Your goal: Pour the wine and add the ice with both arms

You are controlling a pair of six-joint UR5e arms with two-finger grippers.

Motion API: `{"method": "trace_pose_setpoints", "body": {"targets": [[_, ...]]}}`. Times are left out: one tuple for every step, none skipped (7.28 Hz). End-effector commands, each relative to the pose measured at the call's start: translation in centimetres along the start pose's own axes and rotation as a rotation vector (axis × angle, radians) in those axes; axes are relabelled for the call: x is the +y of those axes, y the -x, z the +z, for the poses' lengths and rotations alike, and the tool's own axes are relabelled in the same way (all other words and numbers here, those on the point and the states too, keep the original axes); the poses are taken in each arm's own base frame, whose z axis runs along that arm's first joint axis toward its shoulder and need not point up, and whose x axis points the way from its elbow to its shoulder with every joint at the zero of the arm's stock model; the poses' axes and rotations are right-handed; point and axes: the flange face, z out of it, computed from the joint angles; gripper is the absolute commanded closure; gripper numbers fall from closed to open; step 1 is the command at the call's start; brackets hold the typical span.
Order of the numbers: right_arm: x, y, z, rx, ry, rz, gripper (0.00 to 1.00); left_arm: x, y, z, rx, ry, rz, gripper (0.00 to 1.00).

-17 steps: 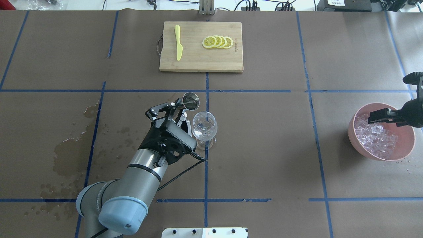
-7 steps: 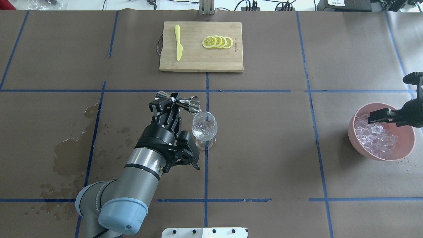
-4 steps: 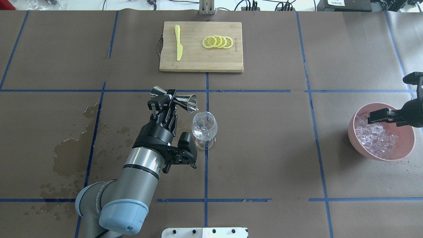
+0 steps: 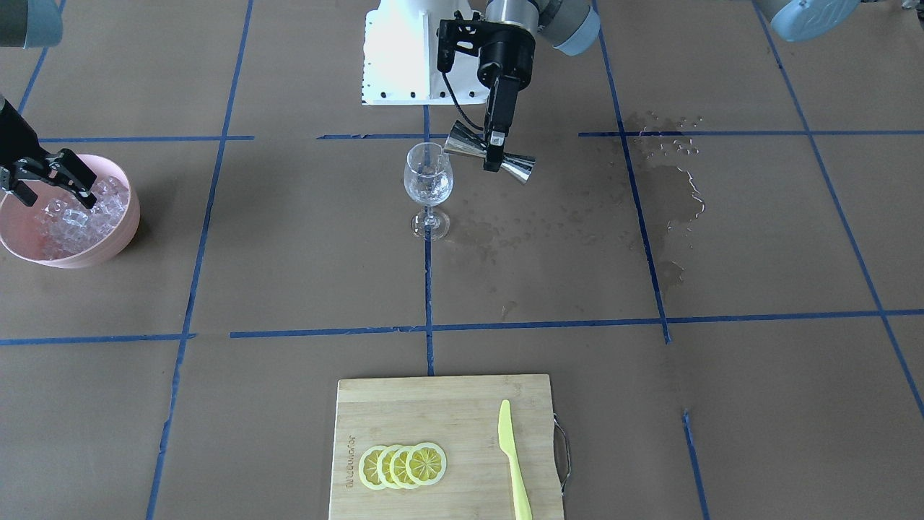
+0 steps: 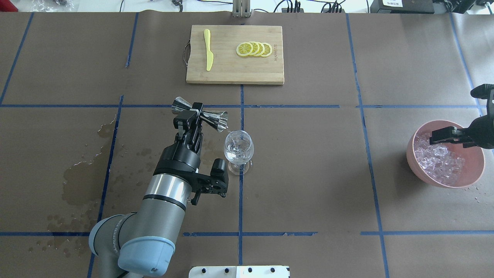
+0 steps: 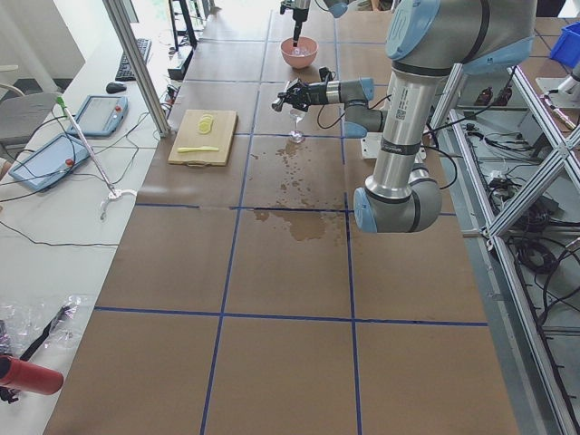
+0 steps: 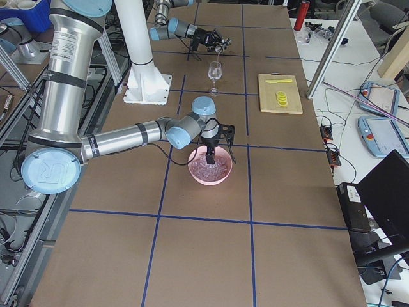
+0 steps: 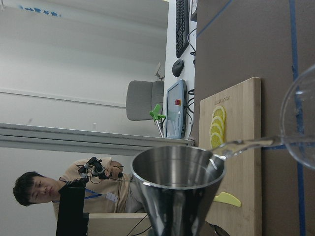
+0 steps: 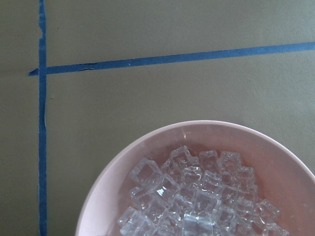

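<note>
The wine (image 8: pixel 246 143) runs in a thin stream from the tipped steel jigger (image 5: pixel 217 118) into the wine glass (image 5: pixel 239 146) standing mid-bench (image 5: pixel 308 154). The left tool (image 5: pixel 195 112) is clamped on the jigger's waist. At the right end, the right tool (image 5: pixel 444 136), fingers apart and empty, hangs over the pink bowl (image 5: pixel 474 162) heaped with ice (image 5: pixel 440 162).

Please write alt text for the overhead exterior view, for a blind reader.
The left gripper holds a tilted steel jigger with its mouth at the rim of a wine glass. The right gripper hangs open above a pink bowl of ice.
</note>
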Motion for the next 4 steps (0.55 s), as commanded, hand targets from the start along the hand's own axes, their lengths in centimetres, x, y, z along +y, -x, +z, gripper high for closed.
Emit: {"method": "trace_pose_setpoints", "body": {"targets": [[0.00,0.00,0.00,0.000,0.000,0.000,0.00,-0.24,-0.33,-0.28,0.002,-0.001,0.049,1.00],[0.02,0.06,-0.06,-0.002,0.000,0.000,0.00,-0.59,-0.30,-0.55,0.005,-0.007,0.044,1.00],[0.01,0.01,0.00,-0.001,0.001,0.000,0.00,-0.82,-0.18,-0.62,0.004,-0.010,0.037,1.00],[0.02,0.06,-0.06,-0.002,0.000,0.000,0.00,-0.97,-0.21,-0.93,0.007,-0.019,0.009,1.00]]}}
